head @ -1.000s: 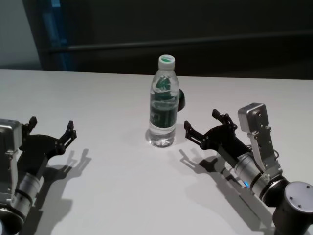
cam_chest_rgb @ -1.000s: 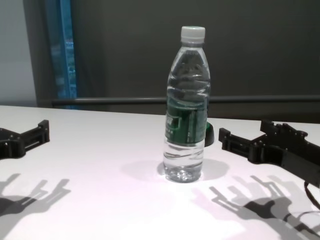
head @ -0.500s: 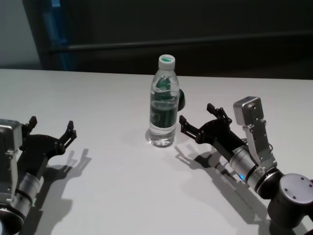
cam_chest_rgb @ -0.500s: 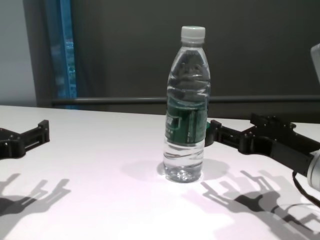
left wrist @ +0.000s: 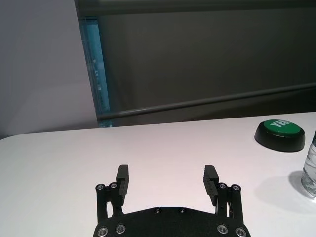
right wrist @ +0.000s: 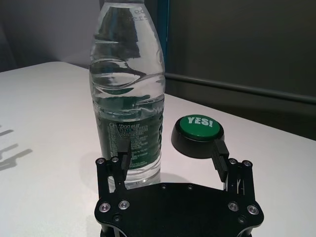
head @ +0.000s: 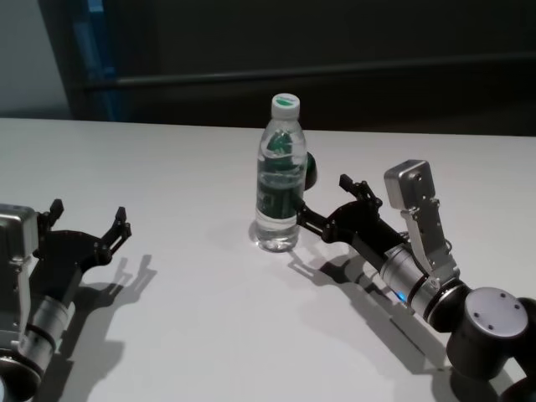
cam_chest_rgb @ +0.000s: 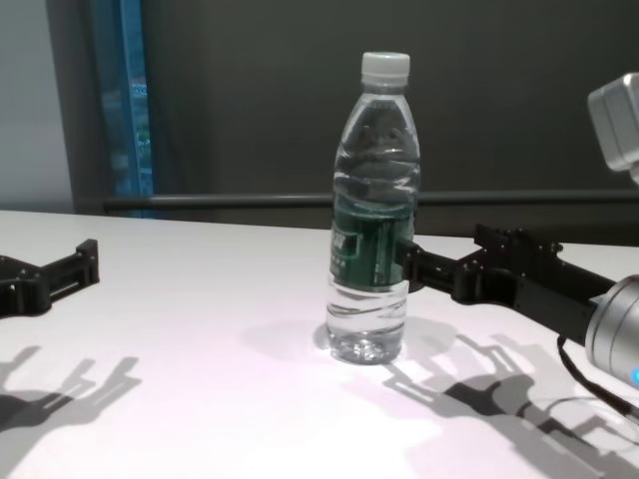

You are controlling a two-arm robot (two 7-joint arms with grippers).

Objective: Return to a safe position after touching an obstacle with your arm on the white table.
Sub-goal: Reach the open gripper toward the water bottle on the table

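Bottle (head: 280, 180) upright, touching open right gripper's (head: 323, 209) left fingertip (right wrist: 122, 148).

We think this is a robot test room or a lab, not a home. We see a broad white table (head: 167, 167) that carries only a water bottle (head: 280, 180) and a black button (right wrist: 198, 135) with a green top saying "YES!". Behind it we see a plain dark wall (cam_chest_rgb: 250, 90) with a grey rail (cam_chest_rgb: 220, 201), and a blue lit strip (left wrist: 93, 69) beside a pale panel.
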